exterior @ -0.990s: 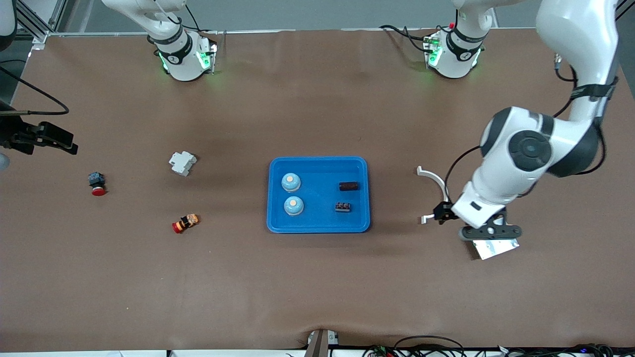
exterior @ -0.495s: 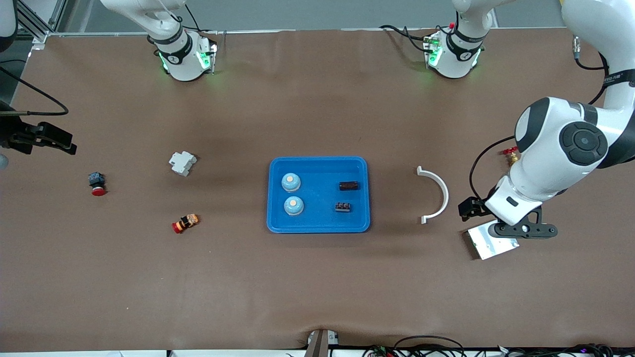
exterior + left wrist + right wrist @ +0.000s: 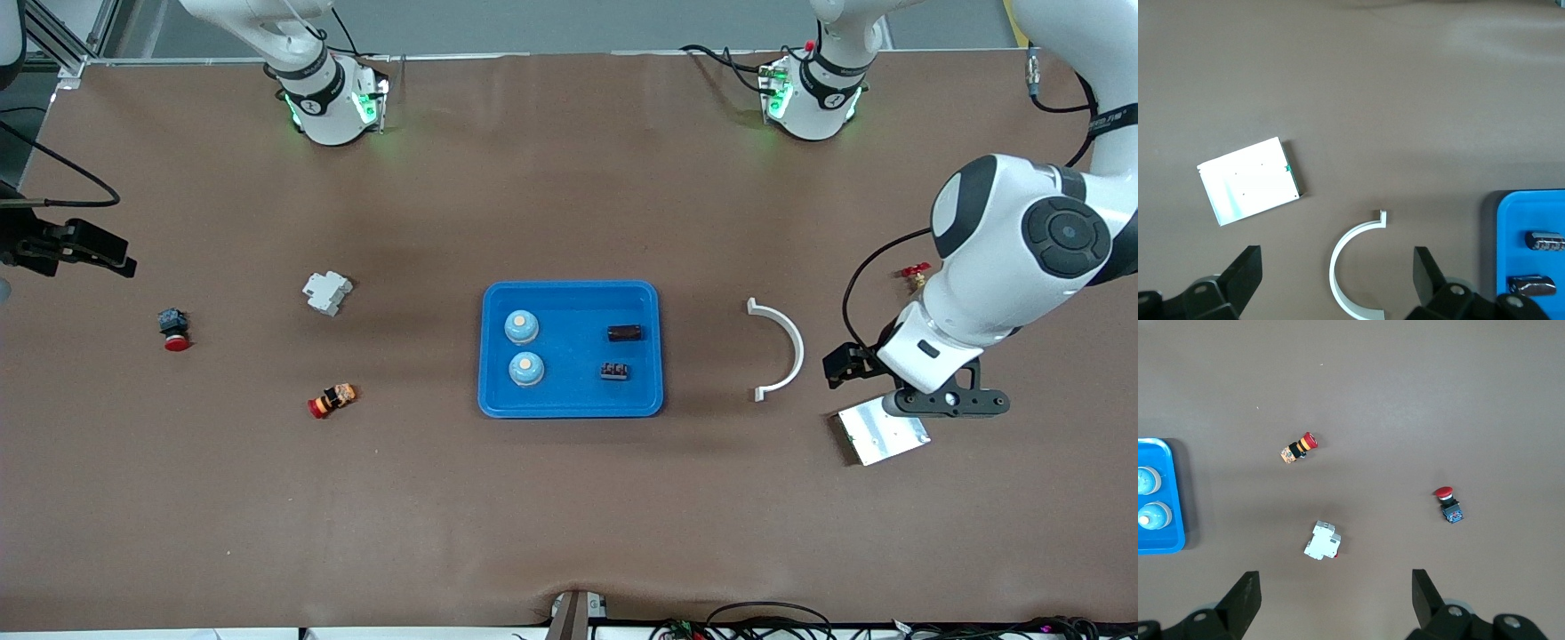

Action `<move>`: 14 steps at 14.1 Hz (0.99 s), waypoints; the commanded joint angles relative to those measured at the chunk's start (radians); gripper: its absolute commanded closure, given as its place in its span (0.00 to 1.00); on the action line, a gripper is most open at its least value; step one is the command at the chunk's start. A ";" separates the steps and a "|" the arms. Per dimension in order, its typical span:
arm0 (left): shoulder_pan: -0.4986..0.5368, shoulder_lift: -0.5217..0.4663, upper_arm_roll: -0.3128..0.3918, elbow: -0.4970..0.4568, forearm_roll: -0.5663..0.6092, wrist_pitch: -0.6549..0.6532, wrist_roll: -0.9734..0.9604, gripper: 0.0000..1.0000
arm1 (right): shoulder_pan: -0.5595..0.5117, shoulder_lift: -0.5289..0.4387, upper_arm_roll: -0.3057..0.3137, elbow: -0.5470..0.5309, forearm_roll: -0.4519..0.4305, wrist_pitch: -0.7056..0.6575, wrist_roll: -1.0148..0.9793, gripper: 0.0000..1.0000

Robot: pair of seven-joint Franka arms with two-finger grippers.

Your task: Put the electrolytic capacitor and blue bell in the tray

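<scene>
The blue tray [image 3: 569, 298] lies mid-table. In it stand two blue bells [image 3: 521, 326] [image 3: 526, 368] with pale tops. The dark electrolytic capacitor [image 3: 625, 332] lies on its side in the tray toward the left arm's end, also in the left wrist view [image 3: 1531, 285]. My left gripper [image 3: 947, 402] hangs open and empty over the table next to the silver plate; its fingers [image 3: 1248, 263] straddle bare table and the white arc. My right gripper [image 3: 1335, 580] is open, high over the table's right-arm end, holding nothing.
A small black ridged part [image 3: 613, 371] also sits in the tray. A white arc [image 3: 787, 347], a silver plate [image 3: 880, 437] and a small red valve [image 3: 911, 274] lie toward the left arm's end. A white breaker [image 3: 327, 292] and two red-capped buttons [image 3: 332, 400] [image 3: 173, 329] lie toward the right arm's end.
My left arm has swung away from the white arc toward its own end of the table, uncovering the red valve. Its gripper stayed open. The things in the tray have not moved.
</scene>
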 commanded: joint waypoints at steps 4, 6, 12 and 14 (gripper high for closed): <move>0.017 -0.070 0.005 -0.013 -0.039 -0.079 0.020 0.00 | 0.013 -0.031 -0.008 -0.019 0.007 -0.013 0.005 0.00; -0.113 -0.115 0.145 -0.013 -0.052 -0.122 0.022 0.00 | 0.013 -0.041 -0.010 -0.025 0.007 -0.011 0.004 0.00; -0.339 -0.244 0.456 -0.013 -0.201 -0.220 0.216 0.00 | 0.014 -0.041 -0.007 -0.037 0.001 0.001 0.010 0.00; -0.348 -0.253 0.461 -0.013 -0.202 -0.252 0.216 0.00 | 0.014 -0.039 -0.007 -0.035 0.002 0.004 0.010 0.00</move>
